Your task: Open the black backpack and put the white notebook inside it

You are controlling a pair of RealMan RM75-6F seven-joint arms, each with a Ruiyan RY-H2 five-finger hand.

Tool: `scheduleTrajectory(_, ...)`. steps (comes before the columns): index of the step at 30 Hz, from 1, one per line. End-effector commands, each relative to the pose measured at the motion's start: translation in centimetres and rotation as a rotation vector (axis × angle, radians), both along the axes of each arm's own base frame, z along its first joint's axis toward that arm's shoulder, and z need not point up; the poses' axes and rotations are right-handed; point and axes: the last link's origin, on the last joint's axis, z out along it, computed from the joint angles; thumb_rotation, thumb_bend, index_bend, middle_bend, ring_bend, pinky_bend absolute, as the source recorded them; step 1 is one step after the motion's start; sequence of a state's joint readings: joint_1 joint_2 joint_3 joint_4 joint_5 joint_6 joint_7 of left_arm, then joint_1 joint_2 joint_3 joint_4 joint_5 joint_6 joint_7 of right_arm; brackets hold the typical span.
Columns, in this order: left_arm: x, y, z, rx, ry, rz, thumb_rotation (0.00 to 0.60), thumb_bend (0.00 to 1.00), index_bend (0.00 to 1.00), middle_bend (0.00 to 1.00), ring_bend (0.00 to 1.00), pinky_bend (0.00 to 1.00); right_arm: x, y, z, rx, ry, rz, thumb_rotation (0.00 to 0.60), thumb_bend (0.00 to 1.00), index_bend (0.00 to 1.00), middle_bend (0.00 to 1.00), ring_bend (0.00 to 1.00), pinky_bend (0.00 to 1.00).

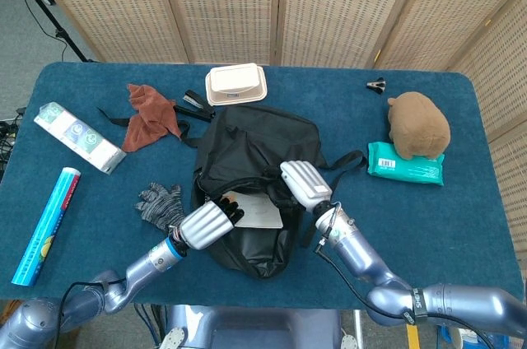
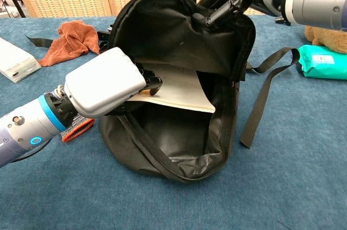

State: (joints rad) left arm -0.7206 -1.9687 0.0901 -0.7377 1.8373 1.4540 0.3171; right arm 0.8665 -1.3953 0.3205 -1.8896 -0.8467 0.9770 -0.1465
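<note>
We see a bench covered in dark blue cloth, with woven cane screen panels standing behind it. The black backpack lies near the bench's middle, its mouth unzipped. Beyond the backpack sit a white lidded box and a rust-coloured cloth; to its right are a brown plush toy resting on a teal wipes pack; to its left lie a grey knit glove and a blue tube. The left hand reaches into the backpack's opening with its fingers pressed on the white notebook, which sits partly inside the mouth. The right hand holds the backpack's upper flap raised, fingers curled into the fabric. The head view shows the whole bench layout from above; the chest view lets us look into the backpack's dark interior and see the notebook lying tilted under the lifted flap.
</note>
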Motion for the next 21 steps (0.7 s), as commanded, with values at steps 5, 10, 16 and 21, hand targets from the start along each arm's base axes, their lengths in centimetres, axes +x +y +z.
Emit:
scheduleTrajectory(5, 0.5, 0.0, -0.7, -0.030, -0.001, 0.017, 0.600, 0.45, 0.84, 0.72, 0.65, 0.68, 0.0, -0.2, -0.1, -0.009, -0.004, -0.004, 0.600, 0.61, 0.66, 0.62, 0.57, 0.61)
scheduleTrajectory(10, 1.2, 0.7, -1.6, -0.035, 0.008, 0.043, 0.600, 0.45, 0.84, 0.72, 0.65, 0.68, 0.2, -0.2, 0.0, -0.003, 0.001, 0.002, 0.600, 0.61, 0.66, 0.62, 0.57, 0.61)
scheduleTrajectory(16, 2.1, 2.2, -2.3, -0.012, 0.008, 0.091, 0.600, 0.45, 0.84, 0.71, 0.65, 0.68, 0.2, 0.1, 0.4, 0.003, 0.006, 0.016, 0.600, 0.61, 0.66, 0.62, 0.57, 0.61)
scheduleTrajectory(21, 2.7, 3.2, -2.6, -0.009, 0.013, 0.116, 0.600, 0.45, 0.84, 0.71, 0.65, 0.68, 0.0, 0.1, 0.7, 0.005, 0.011, 0.018, 0.600, 0.61, 0.66, 0.62, 0.58, 0.61)
